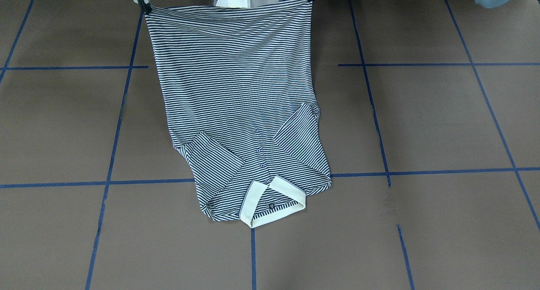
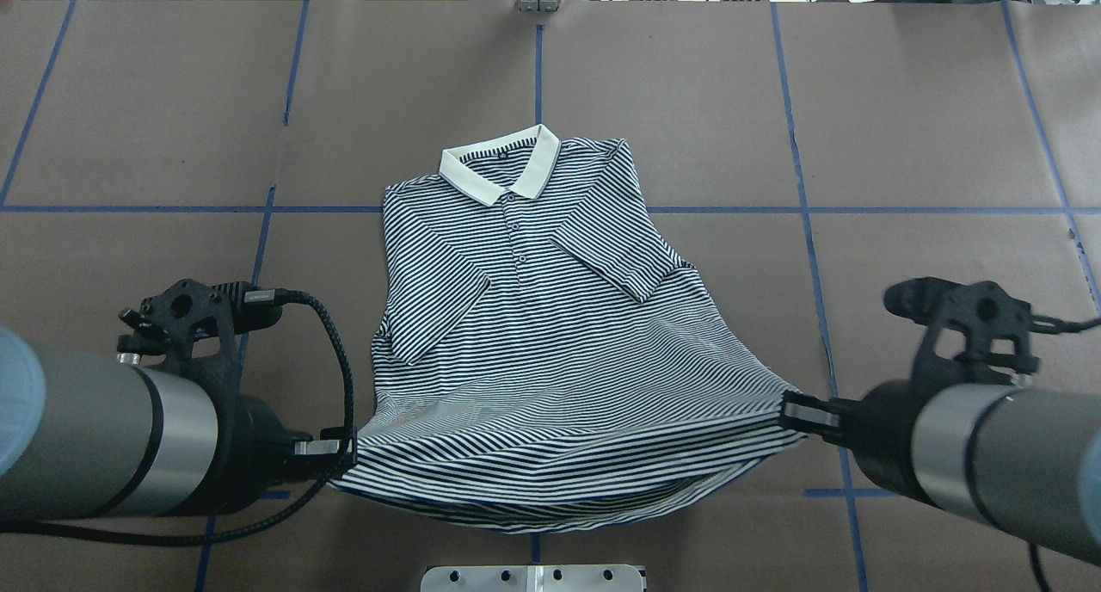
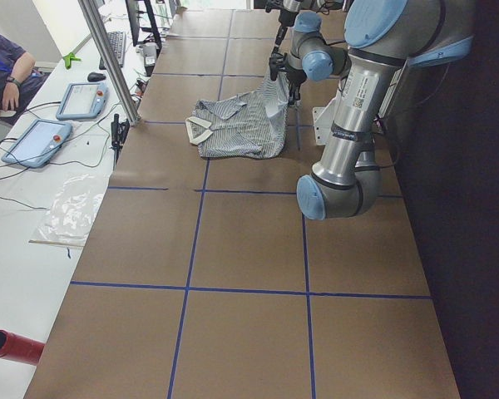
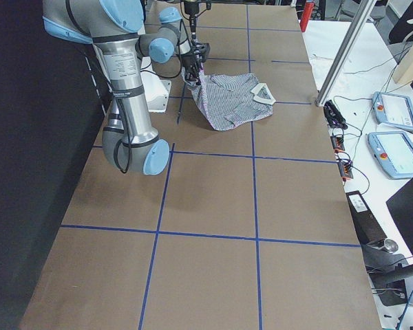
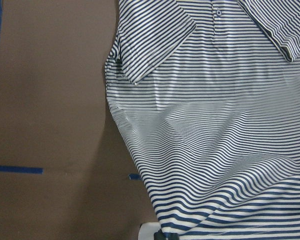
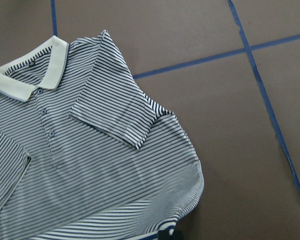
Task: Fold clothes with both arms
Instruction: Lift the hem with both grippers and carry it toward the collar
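BOTH CORNERS TAKEN: My left tool and my right tool each stand clamped on a bottom corner of a short-sleeved polo shirt of thin navy-and-white stripes. They hold its hem stretched between them and raised off the brown paper-covered bench.

The hem sags a little in the middle, just above my white metal pedestal base. From there the cloth slopes down to the bench, where the upper half of the polo shirt lies flat, front side up, on the side away from me.

Its plain cream-white collar points toward the far edge, with the row of small dark buttons running back from it. Both short sleeves are folded inward over the chest, one on each side of the buttons.

Thin blue tape lines divide the bench into squares. One cross line passes under the shoulders, and the collar lies just beyond it.

My two wrist cameras show little but striped cloth and brown paper.
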{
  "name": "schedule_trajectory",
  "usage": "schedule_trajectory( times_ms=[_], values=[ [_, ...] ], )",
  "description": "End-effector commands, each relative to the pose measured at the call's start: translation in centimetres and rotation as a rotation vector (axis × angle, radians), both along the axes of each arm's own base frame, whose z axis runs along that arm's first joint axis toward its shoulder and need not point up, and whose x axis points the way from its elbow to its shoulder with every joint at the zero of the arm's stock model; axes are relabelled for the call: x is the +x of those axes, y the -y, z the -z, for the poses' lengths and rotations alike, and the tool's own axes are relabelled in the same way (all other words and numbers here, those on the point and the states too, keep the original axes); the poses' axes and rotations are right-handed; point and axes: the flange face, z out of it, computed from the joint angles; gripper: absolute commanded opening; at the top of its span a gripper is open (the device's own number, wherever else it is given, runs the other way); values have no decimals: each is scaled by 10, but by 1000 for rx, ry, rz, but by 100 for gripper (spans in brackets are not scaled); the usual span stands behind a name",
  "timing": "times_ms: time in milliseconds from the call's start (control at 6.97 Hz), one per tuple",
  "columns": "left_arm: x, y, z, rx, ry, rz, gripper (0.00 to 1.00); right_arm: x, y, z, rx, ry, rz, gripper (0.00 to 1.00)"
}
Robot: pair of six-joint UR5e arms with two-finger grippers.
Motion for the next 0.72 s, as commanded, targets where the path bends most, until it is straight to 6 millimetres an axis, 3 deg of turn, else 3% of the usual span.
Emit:
schedule_trajectory(
  times_ms=[0,143,430,574],
  values=[
    [3,64,-6,28,65,68,0,12,84,4,7,-52,-39,0],
    [13,92,-13,24,73,105,0,-17,121,-3,14,-55,-61,0],
    [31,152,-47,66,102,128,0,-70,198,-53,54,-9,-106,0],
    [46,180,-69,74,98,145,0,-100,229,-62,46,-27,-111,0]
  ],
)
